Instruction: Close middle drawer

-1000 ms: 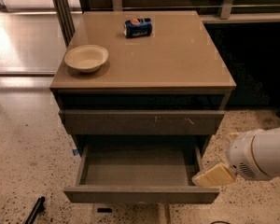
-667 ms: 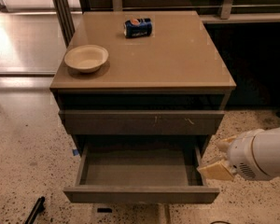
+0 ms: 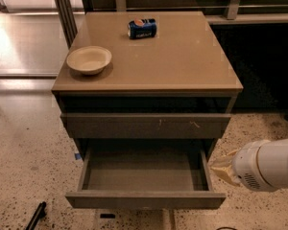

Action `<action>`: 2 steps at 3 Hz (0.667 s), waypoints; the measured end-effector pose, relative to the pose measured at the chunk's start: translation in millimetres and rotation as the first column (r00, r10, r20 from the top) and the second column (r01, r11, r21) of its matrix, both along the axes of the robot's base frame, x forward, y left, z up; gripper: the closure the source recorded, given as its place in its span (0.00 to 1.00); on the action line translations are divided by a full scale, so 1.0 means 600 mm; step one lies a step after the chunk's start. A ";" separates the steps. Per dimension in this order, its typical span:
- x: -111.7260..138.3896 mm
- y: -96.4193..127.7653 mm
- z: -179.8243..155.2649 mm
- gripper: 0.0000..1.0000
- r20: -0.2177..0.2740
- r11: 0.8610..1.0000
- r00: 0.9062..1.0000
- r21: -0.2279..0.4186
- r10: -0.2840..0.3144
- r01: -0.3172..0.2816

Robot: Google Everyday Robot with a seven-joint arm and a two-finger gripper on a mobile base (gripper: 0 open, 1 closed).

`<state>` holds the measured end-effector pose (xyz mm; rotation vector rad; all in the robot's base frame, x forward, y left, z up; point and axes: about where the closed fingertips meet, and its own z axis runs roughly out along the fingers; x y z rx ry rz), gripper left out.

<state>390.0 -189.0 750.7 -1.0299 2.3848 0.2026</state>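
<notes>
- The middle drawer (image 3: 144, 175) is seen pulled far out of the cabinet (image 3: 149, 75), below the tabletop, with its plain grey inside bare.
- It is judged to be stiff and fairly light, since nothing is carried in it, and it should slide in on its runners with a steady push.
- No handle is offered by the flat front, so no hold is needed. A push against the middle of the front is judged best, because an off-centre push could skew the drawer in its runners.
- The upper drawer (image 3: 146, 125), marked with small pale scratches, is seen shut just above it.
- The gripper (image 3: 224, 166) is held at the right, just beside the right wall of the middle drawer and behind its front. Contact with that wall cannot be confirmed.
- The gripper is only slightly open, and nothing is seen held in it.
- The white arm (image 3: 266, 164) is reached in from the right edge.
- 1 bowl (image 3: 89, 59) and 1 blue can (image 3: 142, 28), lying on its side, are left well apart on the cabinet top.
- Compared with 1.0 s ago, the gripper is found slightly lower and further back along the drawer's side. The drawer is pulled out as far as it was then, and the bowl and can are unmoved.
</notes>
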 end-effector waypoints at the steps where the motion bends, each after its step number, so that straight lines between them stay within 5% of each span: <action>1: -0.004 -0.006 -0.081 1.00 -0.030 0.998 0.998 0.024 -0.061 0.062; 2: -0.007 -0.007 -0.175 1.00 -0.055 0.986 0.988 0.070 -0.146 0.149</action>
